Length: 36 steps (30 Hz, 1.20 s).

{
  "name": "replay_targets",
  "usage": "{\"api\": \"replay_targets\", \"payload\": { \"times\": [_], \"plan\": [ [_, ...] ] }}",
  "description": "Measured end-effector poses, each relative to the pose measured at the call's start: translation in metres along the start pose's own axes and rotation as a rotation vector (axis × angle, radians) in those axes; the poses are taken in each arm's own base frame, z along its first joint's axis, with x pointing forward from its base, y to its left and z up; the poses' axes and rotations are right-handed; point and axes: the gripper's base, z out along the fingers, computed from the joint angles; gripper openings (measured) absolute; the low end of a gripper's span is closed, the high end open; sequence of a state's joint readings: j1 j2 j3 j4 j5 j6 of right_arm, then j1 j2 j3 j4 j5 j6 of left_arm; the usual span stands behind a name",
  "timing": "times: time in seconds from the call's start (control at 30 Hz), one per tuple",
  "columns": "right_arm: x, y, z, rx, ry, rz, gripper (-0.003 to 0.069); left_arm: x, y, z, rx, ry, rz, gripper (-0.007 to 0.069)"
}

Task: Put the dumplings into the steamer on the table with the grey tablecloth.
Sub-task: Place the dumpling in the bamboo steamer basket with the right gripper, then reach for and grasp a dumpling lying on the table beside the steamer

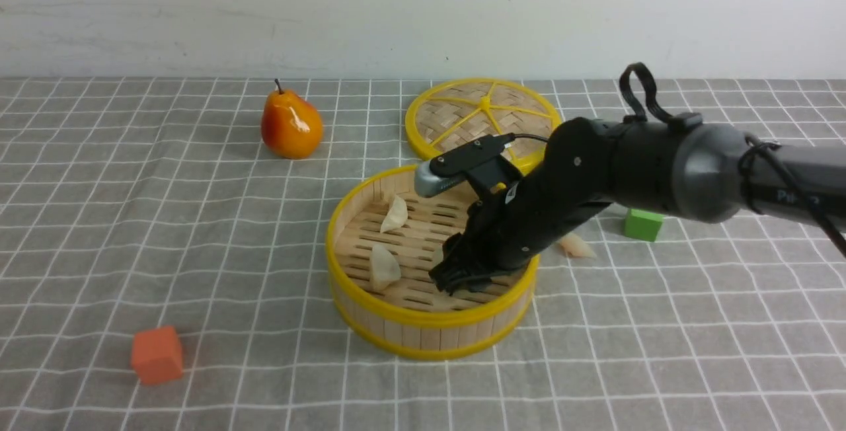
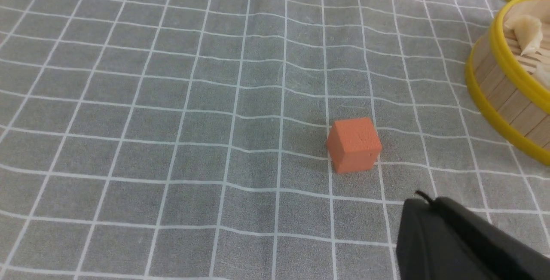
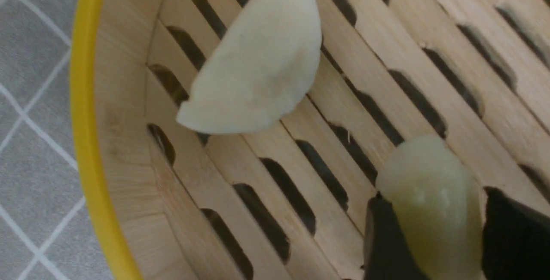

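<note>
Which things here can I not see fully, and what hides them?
- Left gripper: cut off by the left wrist view's edge; open or shut is unclear.
- Just-released dumpling: in front view the right gripper mostly hides it.
- Loose dumpling: partly behind the right arm in front view.

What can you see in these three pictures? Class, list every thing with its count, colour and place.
tablecloth: one, grey with white grid; covers whole surface
steamer: one, bamboo, yellow rims; centre
dumplings: four, cream-white; two lying in it, one just set down on its floor, one on cloth to its right
lid: one, woven, yellow rim; behind steamer
pear: one, orange-yellow; back left
orange cube: one; front left
green cube: one; right
right end effector: black; inside steamer, opening around one of the dumplings
left end effector: black; barely visible
</note>
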State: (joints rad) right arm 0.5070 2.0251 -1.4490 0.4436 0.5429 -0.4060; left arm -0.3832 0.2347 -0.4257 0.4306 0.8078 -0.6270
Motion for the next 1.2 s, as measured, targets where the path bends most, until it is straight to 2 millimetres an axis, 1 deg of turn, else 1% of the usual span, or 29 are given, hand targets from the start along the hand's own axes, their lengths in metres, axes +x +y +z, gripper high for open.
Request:
{"api": "replay_targets", "payload": {
  "times": [0.03, 0.07, 0.13, 0.17, 0.2, 0.23, 0.27, 0.3, 0.33, 0.4, 0.47, 0.5, 0.53, 0.57, 0.7, 0.77, 0.8, 0.83, 0.9, 1.0, 1.07, 1.2],
  "plan": [
    [-0.001, 0.001, -0.001, -0.005, -0.001, 0.005, 0.0396, 0.0, 0.0, 0.0, 0.0, 0.0, 0.0, -0.0014],
    [-0.003, 0.002, -0.005, -0.013, 0.0, 0.004, 0.0444, 0.0, 0.0, 0.0, 0.0, 0.0, 0.0, -0.0014],
    [-0.008, 0.003, -0.016, -0.023, -0.001, 0.001, 0.05, 0.0, 0.0, 0.0, 0.001, -0.001, -0.001, -0.0014],
    [-0.011, 0.002, -0.02, -0.025, -0.004, -0.002, 0.0512, 0.0, 0.0, 0.0, 0.001, -0.001, -0.001, -0.0014],
    [-0.023, -0.001, -0.041, -0.015, -0.035, -0.024, 0.0556, 0.0, 0.0, 0.0, 0.001, -0.002, -0.001, -0.0014],
    [-0.028, -0.004, -0.051, -0.005, -0.05, -0.029, 0.0569, 0.0, 0.0, 0.0, 0.002, -0.002, -0.001, -0.0014],
    [-0.036, -0.012, -0.067, 0.024, -0.083, -0.033, 0.0581, 0.001, 0.0, 0.001, 0.002, -0.002, 0.0, -0.0014],
    [-0.039, -0.018, -0.074, 0.039, -0.096, -0.025, 0.0583, 0.001, 0.0, 0.001, 0.003, -0.002, 0.001, -0.0014],
    [-0.042, -0.028, -0.083, 0.067, -0.116, -0.01, 0.0583, 0.001, 0.0, 0.001, 0.005, -0.003, 0.001, -0.0014],
    [-0.041, -0.05, -0.092, 0.116, -0.128, 0.03, 0.0577, 0.001, -0.001, 0.002, 0.009, -0.008, 0.002, -0.0014],
    [-0.034, -0.077, -0.09, 0.152, -0.098, 0.083, 0.0565, 0.001, -0.001, 0.002, 0.013, -0.012, 0.002, -0.0014],
    [-0.028, -0.092, -0.083, 0.165, -0.067, 0.112, 0.0552, 0.001, -0.001, 0.002, 0.012, -0.012, 0.001, -0.0014],
    [-0.026, -0.094, -0.082, 0.166, -0.062, 0.117, 0.055, 0.001, -0.001, 0.002, 0.012, -0.012, 0.001, -0.0014],
    [-0.018, -0.109, -0.069, 0.173, -0.021, 0.148, 0.0534, 0.001, -0.001, 0.002, 0.013, -0.012, 0.001, -0.0014],
    [0.001, -0.133, -0.037, 0.177, 0.053, 0.178, 0.0489, 0.001, -0.001, 0.002, 0.014, -0.014, 0.001, -0.0014],
    [0.006, -0.139, -0.027, 0.183, 0.061, 0.177, 0.0459, 0.001, -0.001, 0.003, 0.016, -0.015, 0.002, -0.0014],
    [0.007, -0.141, -0.024, 0.186, 0.06, 0.177, 0.0435, 0.002, -0.002, 0.003, 0.017, -0.015, 0.002, -0.0014],
    [0.007, -0.141, -0.023, 0.186, 0.061, 0.177, 0.043, 0.002, -0.002, 0.003, 0.018, -0.016, 0.002, -0.0014],
    [0.01, -0.143, -0.017, 0.185, 0.071, 0.176, 0.0333, 0.002, -0.002, 0.003, 0.021, -0.02, 0.002, -0.0014],
    [0.012, -0.144, -0.014, 0.182, 0.08, 0.175, 0.0206, 0.002, -0.002, 0.003, 0.022, -0.021, 0.002, -0.0014],
    [0.01, -0.144, -0.014, 0.183, 0.073, 0.176, 0.0168, 0.002, -0.002, 0.003, 0.022, -0.021, 0.002, -0.0014],
    [0.007, -0.142, -0.021, 0.183, 0.066, 0.167, 0.0159, 0.002, -0.002, 0.003, 0.023, -0.022, 0.002, -0.0013]
  ]
}}
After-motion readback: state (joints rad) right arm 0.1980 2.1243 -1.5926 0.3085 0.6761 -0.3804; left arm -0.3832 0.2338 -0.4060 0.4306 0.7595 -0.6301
